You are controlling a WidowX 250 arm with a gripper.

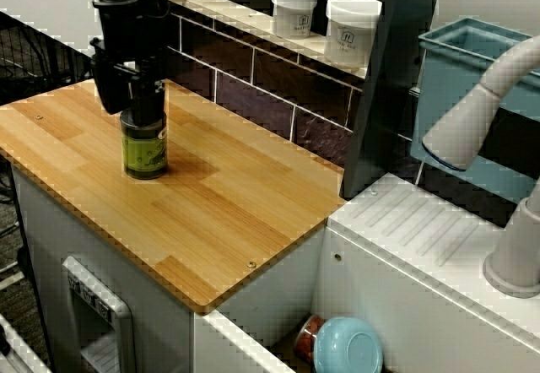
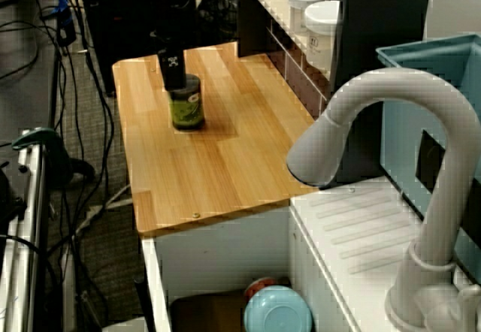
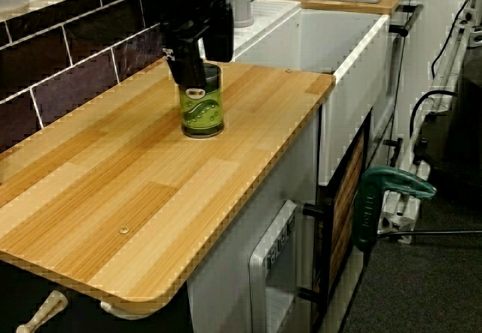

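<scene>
Can point(image 1: 145, 149) upright on wood counter point(image 1: 228, 221), near tiled wall. Gripper point(image 1: 141, 110) sits over its top, my jaws straddling lid; can't tell if clenched. Step: grasp stage. Any lift needs firm, vertical hold.

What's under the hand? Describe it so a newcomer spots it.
Find the wooden counter beside the white sink unit. One green can stands upright on it, directly beneath the black hand. The white jars sit up on the tiled ledge; only it is green.
</scene>
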